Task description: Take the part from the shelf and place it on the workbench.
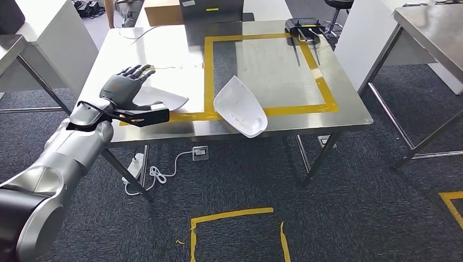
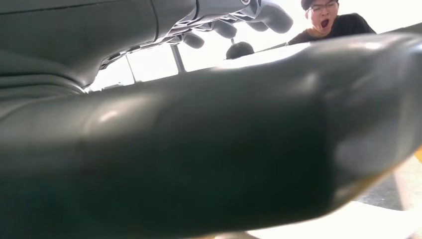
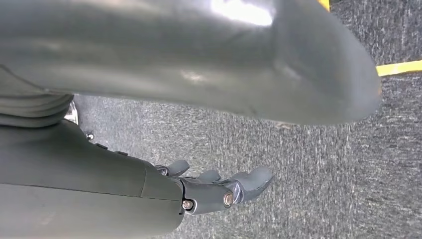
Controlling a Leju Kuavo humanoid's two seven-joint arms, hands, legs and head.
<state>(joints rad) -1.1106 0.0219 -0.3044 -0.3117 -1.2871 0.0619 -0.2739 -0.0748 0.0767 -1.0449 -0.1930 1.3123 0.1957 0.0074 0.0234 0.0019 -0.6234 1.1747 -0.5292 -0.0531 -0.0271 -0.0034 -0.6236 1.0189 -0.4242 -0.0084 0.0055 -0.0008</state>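
A white curved shell part point(image 1: 168, 99) lies on the steel workbench point(image 1: 164, 49) near its front left, across the yellow tape outline point(image 1: 209, 65). My left hand point(image 1: 126, 83) hovers over that part's left end with its fingers spread and nothing held. In the left wrist view the thick thumb point(image 2: 199, 149) lies close to the camera and the fingers point(image 2: 224, 25) fan out apart. A second white shell part point(image 1: 240, 107) rests at the front edge and overhangs it. My right hand point(image 3: 219, 186) hangs over the grey carpet, fingers loosely apart and holding nothing.
A black device point(image 1: 303, 26) and a cardboard box point(image 1: 161, 11) sit at the bench's far side. Another steel table point(image 1: 431, 27) stands to the right. A power strip point(image 1: 136, 164) lies under the bench and yellow floor tape point(image 1: 235, 214) in front. A person point(image 2: 332, 22) stands beyond the bench.
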